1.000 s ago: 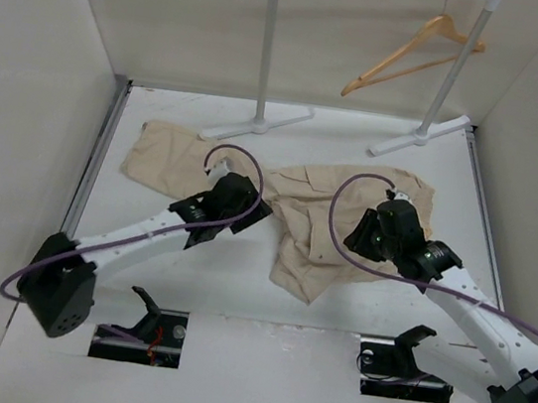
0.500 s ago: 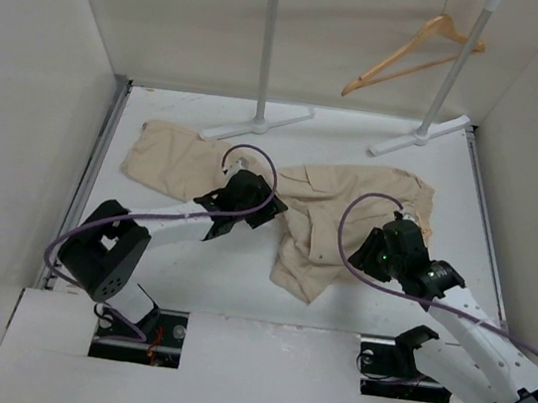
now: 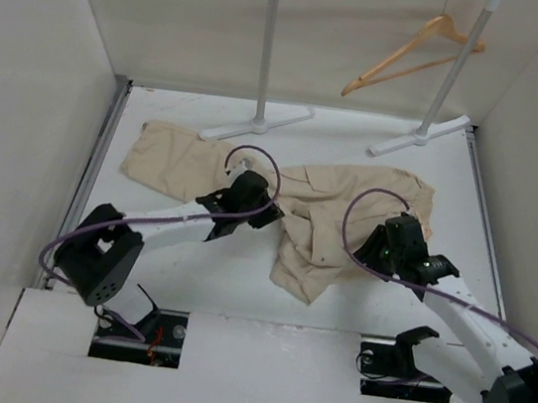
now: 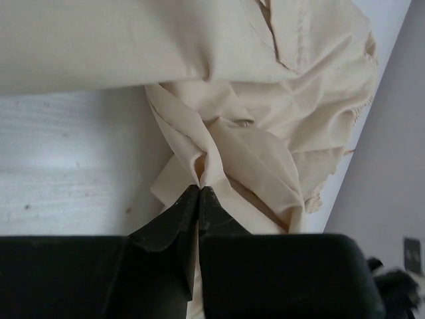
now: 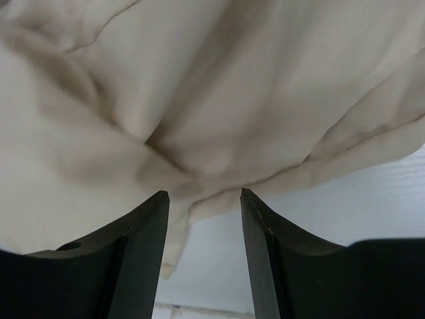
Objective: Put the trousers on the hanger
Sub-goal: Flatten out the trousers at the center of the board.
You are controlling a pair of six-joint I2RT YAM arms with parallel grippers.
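Observation:
The beige trousers (image 3: 334, 206) lie crumpled flat across the middle of the table. My left gripper (image 3: 266, 211) is at their middle, shut on a pinched fold of the cloth (image 4: 219, 143); the fingertips (image 4: 200, 188) meet with cloth between them. My right gripper (image 3: 379, 243) is open at the trousers' right part, its fingers (image 5: 204, 194) on either side of a cloth edge (image 5: 232, 86) with bare table below. The wooden hanger (image 3: 410, 53) hangs tilted on the rack at the back right, far from both grippers.
The white tube rack (image 3: 267, 51) stands at the back, its feet (image 3: 255, 121) reaching onto the table close to the trousers. White walls close in the left (image 3: 31, 108) and right sides. Two dark recesses (image 3: 141, 329) sit at the near edge.
My left gripper has moved right onto the trousers' middle and its arm has folded in. My right gripper has drawn slightly nearer along the trousers' right part.

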